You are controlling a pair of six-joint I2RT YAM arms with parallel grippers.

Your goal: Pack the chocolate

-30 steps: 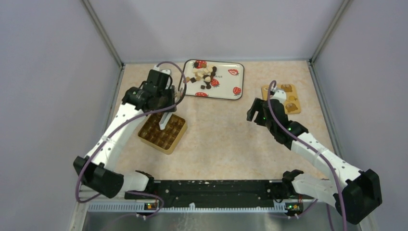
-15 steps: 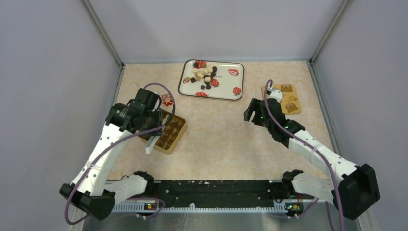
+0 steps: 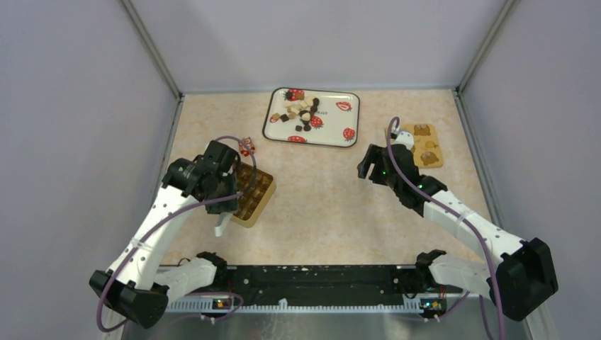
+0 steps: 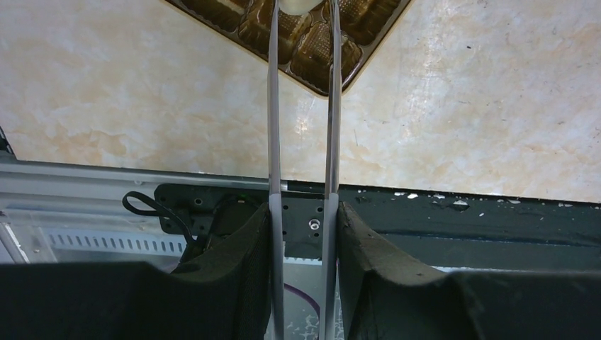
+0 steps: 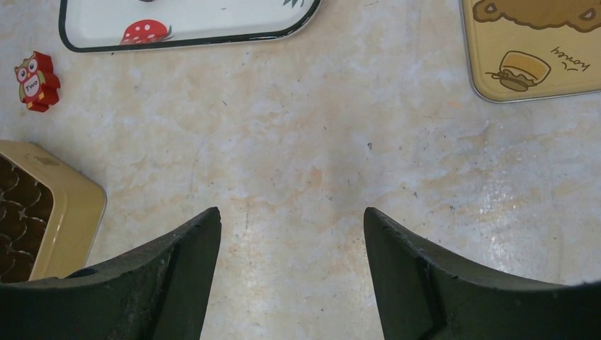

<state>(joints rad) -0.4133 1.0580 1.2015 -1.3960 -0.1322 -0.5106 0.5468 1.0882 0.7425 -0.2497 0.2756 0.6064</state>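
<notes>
- While most of the chocolate [image 3: 301,113] is lying in a loose heap on the left half of the strawberry tray [image 3: 347,117], one cream-white piece [image 4: 294,6] is showing between the tips of the tweezers [image 4: 273,142], at the top edge of the left wrist view.
- The tweezers are reaching over the near corner of the gold compartment box [image 3: 259,193].
- The left gripper [image 4: 305,216] is squeezing the tweezers between its fingers.
- The right gripper [image 5: 290,234] is hovering with its fingers apart and nothing between them, over the table [image 5: 319,163], between the strawberry tray and the yellow bear lid [image 5: 538,49].
- A red owl block [image 5: 35,81] is lying near the gold compartment box.
</notes>
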